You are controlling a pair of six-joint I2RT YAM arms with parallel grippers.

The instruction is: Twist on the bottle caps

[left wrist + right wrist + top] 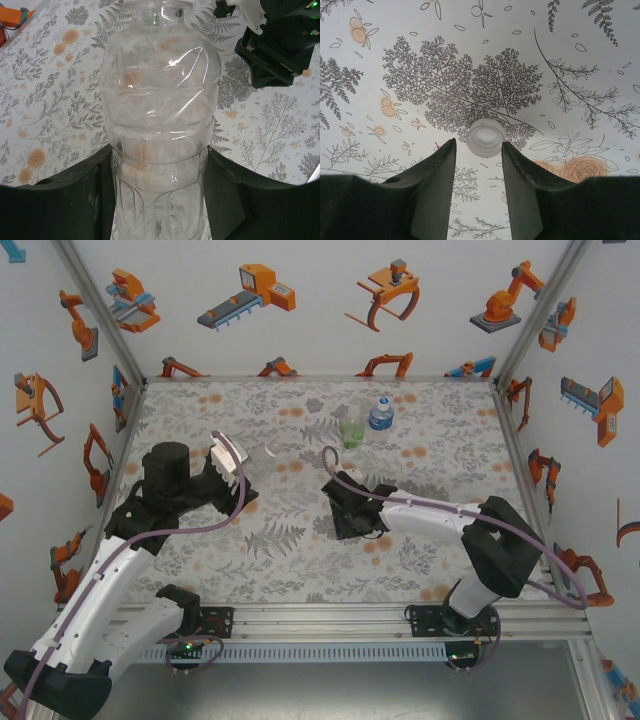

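The right gripper [478, 150] is hanging over the flowered table [580, 60], its fingers [432, 190] spread and gripping nothing. A white cap [486, 138] is lying, seemingly hollow side up, just past the fingertips and in line with the gap between them. The left gripper [157, 172] is clasping a clear bottle [160, 100] low on its ribbed body, one finger pressing on each side, with the uncapped neck pointing away from the fingers. Well beyond both grippers, toward the far edge, a green-labelled bottle [351, 427] and a blue-labelled bottle [380, 415] are standing close together.

The cap is looking light, stiff and slick, likely to skid if nudged. Pinching it squarely across its rim appears the surest hold. The clear bottle is empty and thin-walled and is showing creases at the shoulder. It would probably buckle under a hard squeeze, so the stiffer ribbed lower section is looking like the better place to grip.
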